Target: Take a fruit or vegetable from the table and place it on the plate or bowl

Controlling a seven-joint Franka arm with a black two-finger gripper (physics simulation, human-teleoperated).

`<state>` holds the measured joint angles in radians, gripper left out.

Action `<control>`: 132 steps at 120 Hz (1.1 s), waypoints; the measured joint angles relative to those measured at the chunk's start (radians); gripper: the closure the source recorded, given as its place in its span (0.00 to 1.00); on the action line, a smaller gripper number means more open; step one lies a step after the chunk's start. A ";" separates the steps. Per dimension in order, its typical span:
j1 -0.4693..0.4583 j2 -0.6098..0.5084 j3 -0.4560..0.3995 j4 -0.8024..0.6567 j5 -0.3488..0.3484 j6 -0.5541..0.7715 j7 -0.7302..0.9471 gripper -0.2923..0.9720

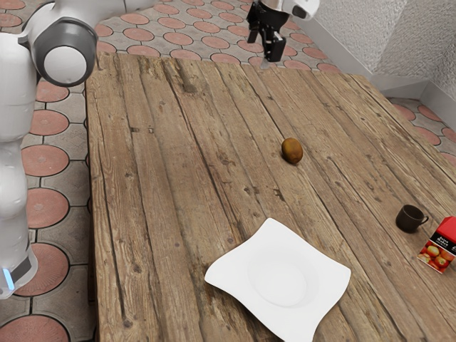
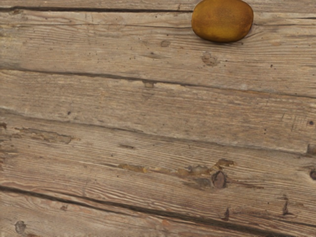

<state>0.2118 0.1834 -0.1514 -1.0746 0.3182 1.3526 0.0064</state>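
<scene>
The arm (image 1: 14,92) is white, with smooth rounded segments. One joint (image 1: 64,44) has a grey ring around a white cap; lower there is a dark band (image 1: 21,271) and a small blue light (image 1: 6,276). The gripper (image 1: 271,50) is black.

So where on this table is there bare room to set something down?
The widest bare stretch of table runs from the kiwi and the plate to the edge at the exterior view's left. The far end near the claw is bare too. It is tightest at the exterior view's right, where the cup and the red carton stand close together.
</scene>
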 joint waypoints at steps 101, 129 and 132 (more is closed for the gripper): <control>-0.313 0.001 -0.026 -0.118 0.058 0.001 -0.062 0.23; -0.210 0.101 -0.029 -0.109 0.016 0.172 0.236 0.23; -0.196 0.116 -0.029 -0.107 -0.005 0.194 0.277 0.23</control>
<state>0.0154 0.2997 -0.1807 -1.1811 0.3132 1.5463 0.2829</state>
